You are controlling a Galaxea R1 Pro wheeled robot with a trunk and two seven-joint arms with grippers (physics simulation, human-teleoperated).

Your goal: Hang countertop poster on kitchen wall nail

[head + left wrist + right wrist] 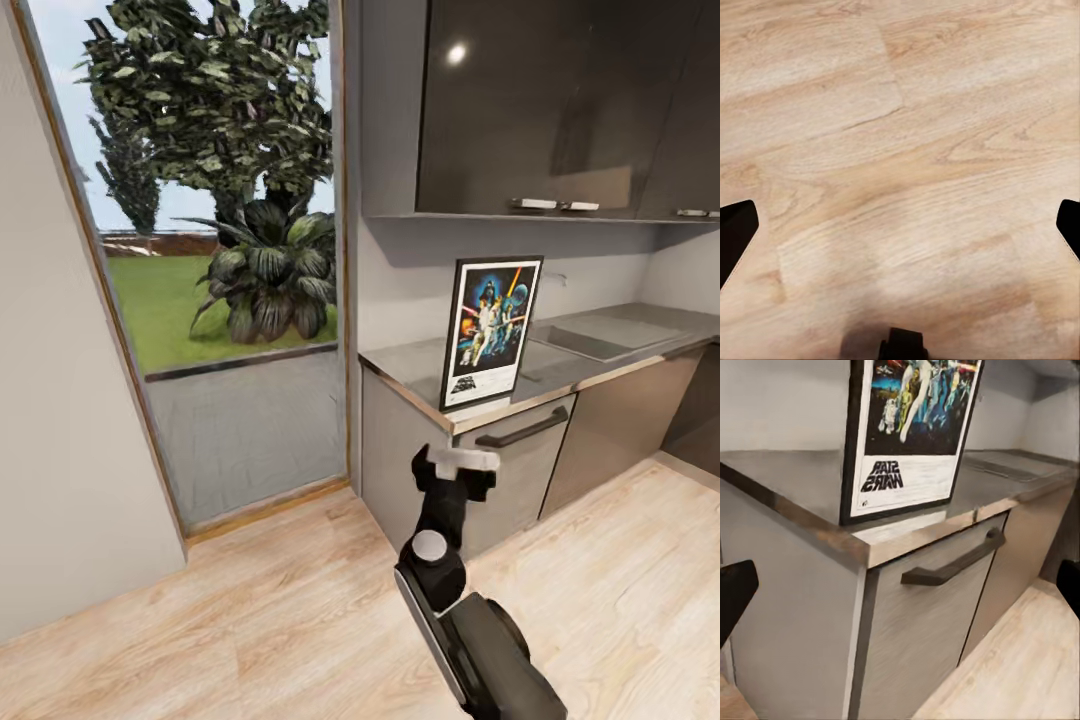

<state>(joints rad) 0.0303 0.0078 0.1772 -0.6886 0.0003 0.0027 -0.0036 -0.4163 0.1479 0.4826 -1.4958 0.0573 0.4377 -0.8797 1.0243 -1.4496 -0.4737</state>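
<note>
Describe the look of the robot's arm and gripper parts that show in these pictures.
In the head view the right arm is glossy black with blocky links, a pale grey round cap at one joint and a white-grey band near the wrist. The right gripper and left gripper have plain black fingers, seen as dark tips at the frame edges. No cables or markings are visible.

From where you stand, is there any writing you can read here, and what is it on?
"STAR WARS": black title in the white strip at the bottom of the poster standing on the kitchen countertop.
A small dark mark beside the title: too small to read.
In the head view the same title on the poster is too blurred to read.
</note>
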